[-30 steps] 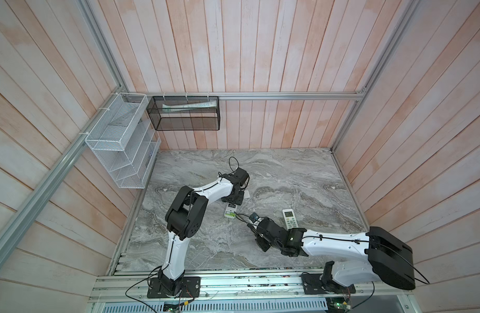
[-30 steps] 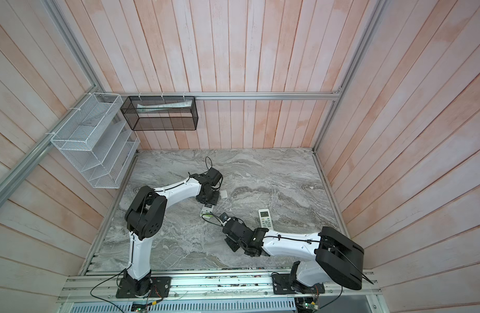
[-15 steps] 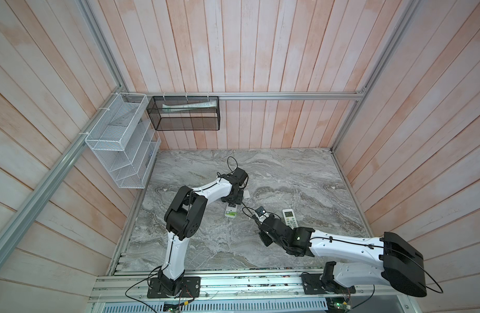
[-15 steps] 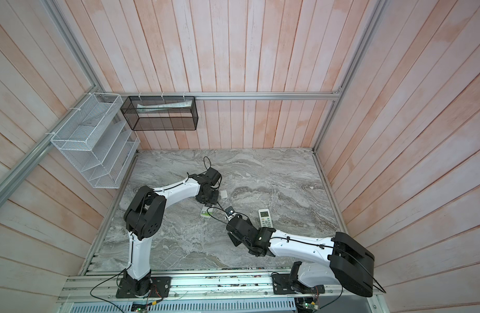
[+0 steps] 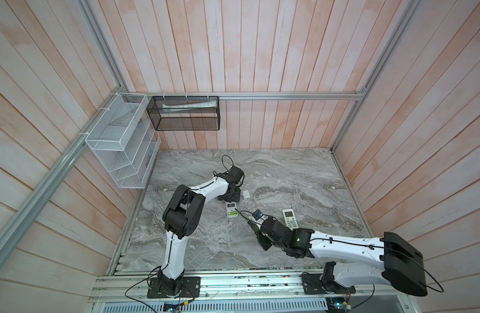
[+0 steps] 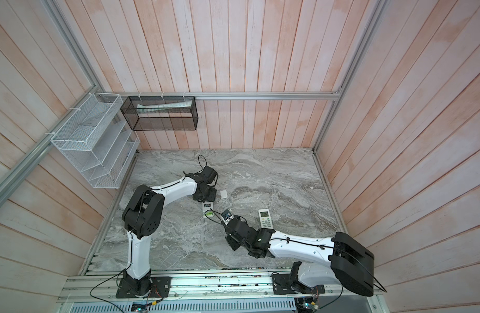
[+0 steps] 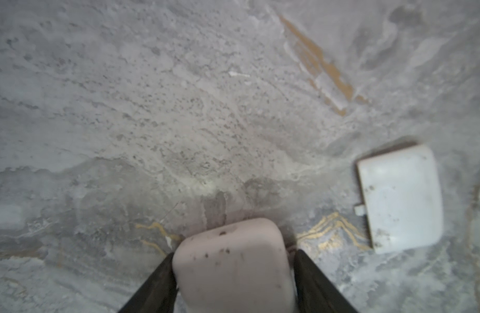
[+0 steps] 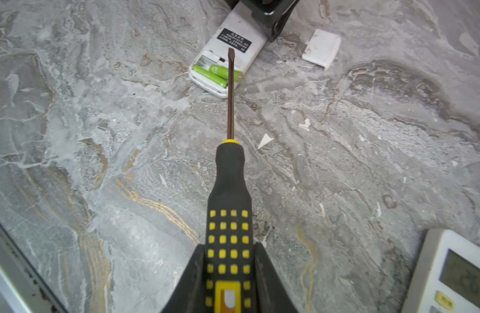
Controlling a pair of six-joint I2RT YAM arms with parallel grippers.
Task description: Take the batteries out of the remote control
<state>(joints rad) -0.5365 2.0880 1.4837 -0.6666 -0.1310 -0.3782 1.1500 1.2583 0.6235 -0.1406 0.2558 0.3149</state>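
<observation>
The white remote control (image 5: pixel 230 207) (image 6: pixel 207 208) lies back-up with its compartment uncovered. Two lime green batteries (image 8: pixel 216 73) (image 5: pixel 232 214) lie side by side in it. My left gripper (image 5: pixel 230 197) (image 7: pixel 233 252) straddles the remote's far end (image 7: pixel 230 265); its black fingers (image 7: pixel 157 281) sit close on both sides, and whether they press it I cannot tell. My right gripper (image 8: pixel 230 248) (image 5: pixel 259 229) is shut on the black-and-yellow screwdriver (image 8: pixel 229 176) (image 6: pixel 226 222). In the right wrist view, its flat tip lies over the edge of the remote's black label, just past the compartment.
The loose white battery cover (image 5: pixel 245 194) (image 7: pixel 400 199) (image 8: pixel 321 48) lies beside the remote. A second white remote (image 5: pixel 289 218) (image 8: pixel 455 273) lies face-up to the right of my right gripper. A white wire rack (image 5: pixel 119 141) and a black mesh basket (image 5: pixel 186 113) hang on the walls.
My right arm has shifted a little with the screwdriver, its tip still at the remote's open end. My left gripper has stayed at the remote's far end.
</observation>
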